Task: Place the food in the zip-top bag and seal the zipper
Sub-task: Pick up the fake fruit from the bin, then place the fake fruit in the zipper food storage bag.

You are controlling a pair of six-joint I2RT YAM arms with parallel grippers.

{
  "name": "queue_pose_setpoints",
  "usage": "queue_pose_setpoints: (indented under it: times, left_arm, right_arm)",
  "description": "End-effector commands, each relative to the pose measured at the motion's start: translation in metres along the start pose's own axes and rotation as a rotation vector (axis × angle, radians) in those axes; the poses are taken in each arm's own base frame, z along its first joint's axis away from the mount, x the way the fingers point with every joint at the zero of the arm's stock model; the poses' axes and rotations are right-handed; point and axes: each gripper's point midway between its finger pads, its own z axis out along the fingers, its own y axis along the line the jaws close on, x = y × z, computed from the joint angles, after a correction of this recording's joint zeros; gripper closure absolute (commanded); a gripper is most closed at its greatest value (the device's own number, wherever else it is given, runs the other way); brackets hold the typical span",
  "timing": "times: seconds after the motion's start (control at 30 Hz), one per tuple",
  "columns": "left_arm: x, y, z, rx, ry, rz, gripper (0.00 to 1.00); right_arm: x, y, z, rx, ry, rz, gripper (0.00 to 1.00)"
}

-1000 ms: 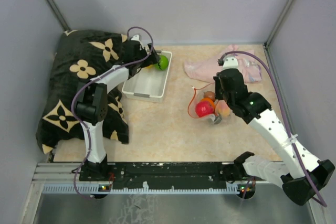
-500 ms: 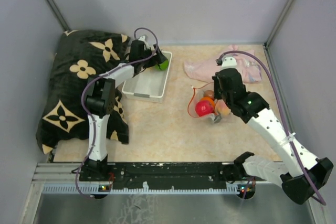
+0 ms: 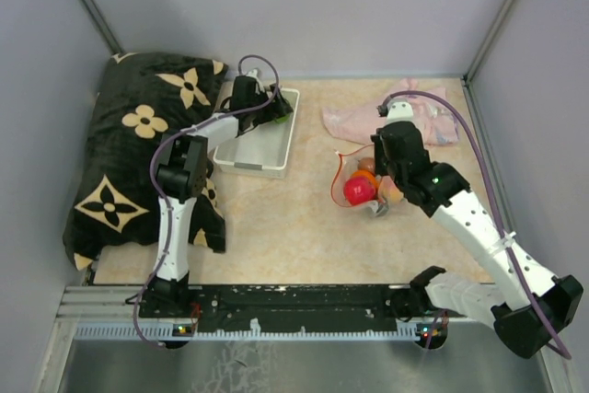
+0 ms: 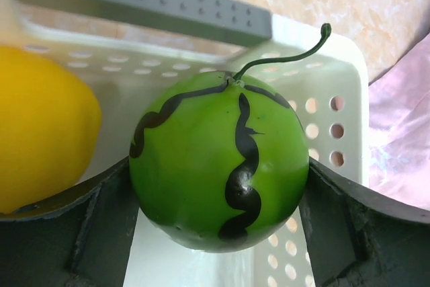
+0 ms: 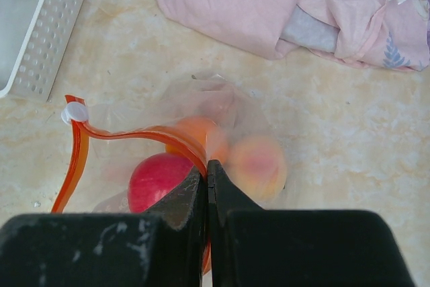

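Both jaws clenched, left gripper [image 4: 218, 228] on green watermelon [image 4: 201, 159] over white basket [image 4: 324, 52], right gripper [image 5: 207, 178] on zipper [image 5: 127, 132]

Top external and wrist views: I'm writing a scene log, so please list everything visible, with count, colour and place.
table: 1, beige marbled, fills the workspace
white basket: 1, white, slotted, far left-centre of the table
toy watermelon: 1, bright green with dark stripes, gripped at the basket
yellow toy food: 1, yellow, in the basket beside the watermelon
zip-top bag: 1, clear, right of centre
zipper: 1, red-orange, along the bag's open mouth
red food: 1, red, inside the bag
orange food: 1, orange, inside the bag
peach food: 1, peach, inside the bag
pink cloth: 1, pink, crumpled, far right
pillow: 1, black with beige flowers, left edge
left gripper: 1, black, closed on the watermelon
right gripper: 1, black, pinching the zipper
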Motion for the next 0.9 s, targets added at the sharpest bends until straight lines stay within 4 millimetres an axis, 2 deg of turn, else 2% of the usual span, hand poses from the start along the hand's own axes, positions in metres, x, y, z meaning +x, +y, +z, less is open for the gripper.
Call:
queue_pose_setpoints:
  times: [0.0, 0.27, 0.33, 0.43, 0.47, 0.67, 0.87]
  left_arm:
    - [-0.011, -0.004, -0.019, -0.019, -0.035, 0.042, 0.16]
    - [-0.018, -0.015, -0.054, -0.006, -0.077, 0.079, 0.33]
    - [-0.017, -0.018, -0.064, 0.001, -0.077, 0.086, 0.35]
    - [-0.018, -0.032, -0.087, 0.036, -0.091, 0.098, 0.36]
    - [-0.013, -0.033, -0.094, 0.043, -0.085, 0.102, 0.36]
    - [-0.005, -0.071, -0.145, 0.140, -0.105, 0.126, 0.36]
    - [0.015, -0.108, -0.189, 0.217, -0.117, 0.185, 0.36]
  right_arm:
    - [-0.013, -0.001, -0.002, -0.002, -0.055, 0.019, 0.98]
    - [-0.011, -0.001, -0.004, -0.010, -0.052, 0.028, 0.98]
    - [-0.011, 0.000, -0.004, -0.014, -0.050, 0.030, 0.98]
    - [-0.011, 0.000, -0.005, -0.015, -0.047, 0.030, 0.98]
    - [-0.011, 0.000, -0.005, -0.014, -0.047, 0.031, 0.98]
    - [-0.013, 0.000, -0.008, -0.019, -0.055, 0.040, 0.98]
    - [-0.014, 0.004, -0.010, -0.042, -0.053, 0.053, 0.98]
